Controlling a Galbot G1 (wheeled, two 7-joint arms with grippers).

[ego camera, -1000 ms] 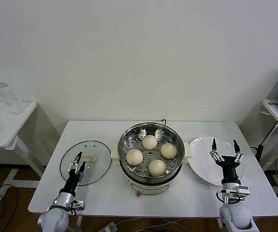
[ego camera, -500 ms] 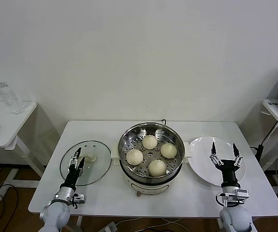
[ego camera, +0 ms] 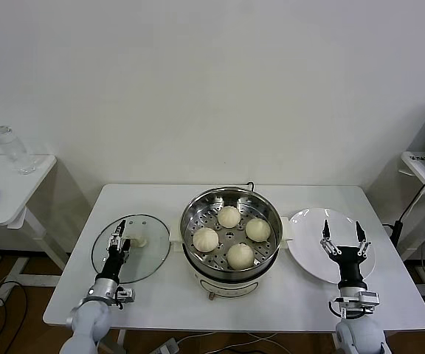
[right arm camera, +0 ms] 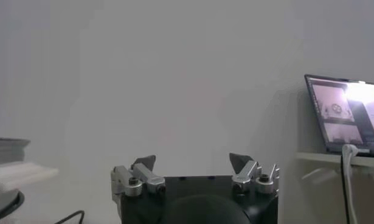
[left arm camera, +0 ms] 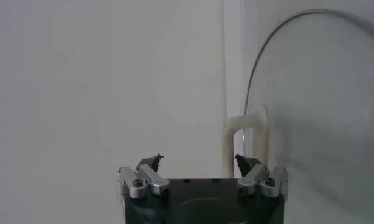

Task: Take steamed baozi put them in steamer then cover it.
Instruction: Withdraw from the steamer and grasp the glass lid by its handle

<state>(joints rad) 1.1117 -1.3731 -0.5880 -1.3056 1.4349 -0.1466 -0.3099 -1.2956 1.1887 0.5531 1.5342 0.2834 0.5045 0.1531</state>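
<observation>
Head view: all four baozi [ego camera: 231, 235] are sat in the steamer [ego camera: 231, 230], so the lid [ego camera: 130, 248] handle should be squarely straddled by the wide-open, empty left gripper [ego camera: 117, 237] before it's lifted level.

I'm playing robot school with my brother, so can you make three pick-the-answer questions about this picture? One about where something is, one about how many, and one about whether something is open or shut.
1. Where is the cover?
A. on the steamer
B. flat on the table, left of the steamer
C. on the white plate

2. How many steamed baozi sit in the steamer?
A. two
B. four
C. six

3. How is the right gripper above the plate?
A. open and empty
B. shut on a bun
C. shut on the cover

Answers:
1 B, the glass lid lies beside the pot, under the open left gripper.
2 B, four buns rest on the perforated tray.
3 A, its fingers are spread with nothing between.
</observation>
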